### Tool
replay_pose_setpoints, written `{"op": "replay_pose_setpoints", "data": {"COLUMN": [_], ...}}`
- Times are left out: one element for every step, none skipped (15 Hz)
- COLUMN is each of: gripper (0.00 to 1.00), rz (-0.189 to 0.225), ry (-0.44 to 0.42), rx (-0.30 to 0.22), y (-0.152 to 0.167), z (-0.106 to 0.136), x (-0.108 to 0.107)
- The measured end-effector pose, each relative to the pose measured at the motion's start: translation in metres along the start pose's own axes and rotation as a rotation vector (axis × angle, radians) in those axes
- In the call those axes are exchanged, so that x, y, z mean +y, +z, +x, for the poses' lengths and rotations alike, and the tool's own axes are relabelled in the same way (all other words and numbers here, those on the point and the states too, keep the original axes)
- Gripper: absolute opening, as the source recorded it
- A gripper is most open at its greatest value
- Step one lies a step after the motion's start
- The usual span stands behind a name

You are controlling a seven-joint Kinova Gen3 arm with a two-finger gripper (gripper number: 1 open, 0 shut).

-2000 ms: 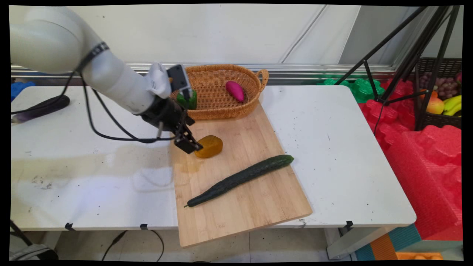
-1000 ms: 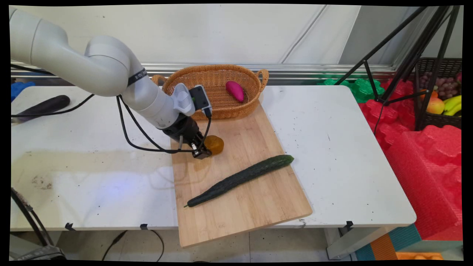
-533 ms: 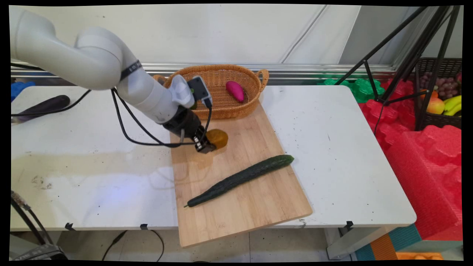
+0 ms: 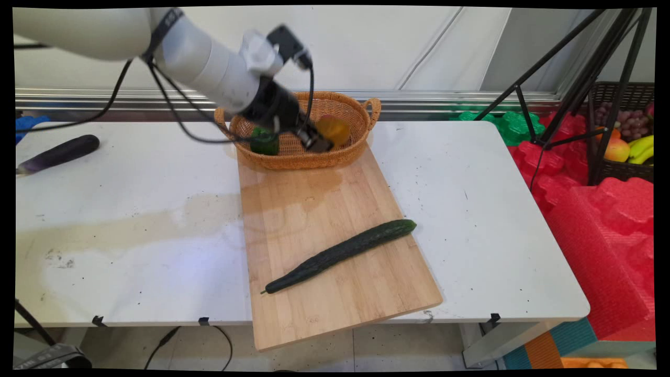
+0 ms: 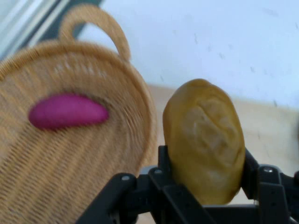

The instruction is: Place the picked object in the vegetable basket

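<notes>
The gripper [image 4: 317, 140] is clamped on a yellow-brown potato [image 4: 333, 130], which sits upright between the two black fingers [image 5: 164, 163] in the hand view, pinched at its lower half with its rounded top free. In the main view the potato hangs in the air over the right part of the wicker basket [image 4: 282, 157], clear of the cutting board [image 4: 335, 272] below and in front of it. The hand view shows the potato near the basket's rim, with one looped handle [image 5: 100, 23] beyond it and a magenta sweet potato [image 5: 67, 111] lying on the basket's woven floor to the left. A green pepper [image 4: 264, 142] rests in the left part of the basket, just beside the gripper's black wrist. The basket stands at the far end of the board, its near wall touching or overlapping the board's far edge. A long dark cucumber [image 4: 340, 254] lies diagonally across the board's middle, well apart from the gripper. An eggplant [image 4: 57, 153] lies far off on the left of the white table [image 4: 497, 220]. Black cables [image 4: 167, 99] droop from the arm above the table.
</notes>
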Motion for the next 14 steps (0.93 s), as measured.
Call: {"op": "replay_pose_setpoints", "data": {"gripper": [0.00, 0.00, 0.00, 0.00, 0.00, 0.00, 0.00, 0.00, 0.00, 0.00, 0.00, 0.00, 0.00, 0.00], "rz": [0.015, 0.029, 0.048, 0.064, 0.079, 0.094, 0.107, 0.118, 0.126, 0.134, 0.139, 0.142, 0.144, 0.145], "ry": [-0.008, -0.015, -0.027, -0.036, -0.044, -0.051, -0.058, -0.064, -0.068, -0.071, -0.071, -0.071, -0.068, -0.066], "rx": [0.023, 0.040, 0.056, 0.066, 0.072, 0.075, 0.075, 0.071, 0.066, 0.056, 0.046, 0.038, 0.025, 0.016], "y": [0.000, 0.000, 0.003, 0.007, 0.012, 0.019, 0.026, 0.035, 0.042, 0.052, 0.060, 0.066, 0.074, 0.080], "z": [0.011, 0.019, 0.029, 0.036, 0.041, 0.048, 0.052, 0.056, 0.058, 0.059, 0.059, 0.058, 0.057, 0.056], "x": [-0.005, -0.011, -0.018, -0.024, -0.029, -0.036, -0.041, -0.047, -0.052, -0.057, -0.062, -0.065, -0.069, -0.072]}}
